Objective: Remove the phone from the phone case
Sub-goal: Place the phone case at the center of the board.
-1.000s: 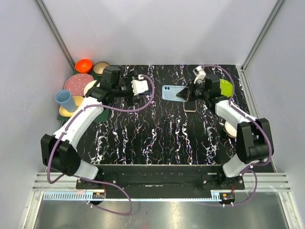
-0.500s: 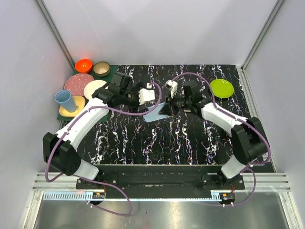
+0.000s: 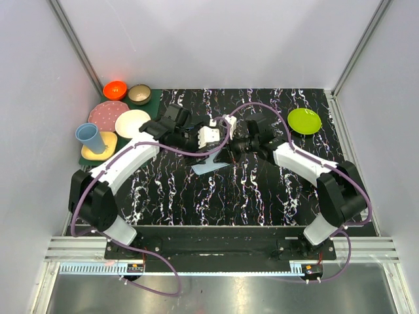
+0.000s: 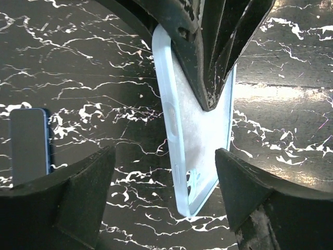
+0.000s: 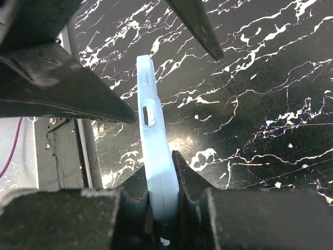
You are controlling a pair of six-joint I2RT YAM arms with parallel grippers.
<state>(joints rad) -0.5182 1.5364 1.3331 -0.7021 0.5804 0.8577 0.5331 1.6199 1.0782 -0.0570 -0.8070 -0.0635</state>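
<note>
1. Top view: two arms reach in from the near edge and meet over the middle of a black, white-veined marble-pattern desk. The left gripper and right gripper face each other. A pale blue translucent soft-plastic phone case hangs tilted just below them. The phone cannot be made out from here.
2. Left wrist view: the left arm's own black fingers stand wide apart on either side of the case and touch nothing. The right arm's dark fingers come down from the top and pinch the case's upper end. The frosted inside of the case looks empty. A dark rectangular slab with a blue rim, apparently the phone, lies flat on the desk, well apart from the case.
3. Right wrist view: the case appears edge-on with a button cut-out showing. The right fingers are clamped on its near end.
4. Judgement: the phone looks to be out already, so what remains is probably handing over or setting down the empty case. The case is thin and floppy, so the left fingers should close squarely on its flat faces before the right fingers release. It should also be kept clear of the phone.
</note>
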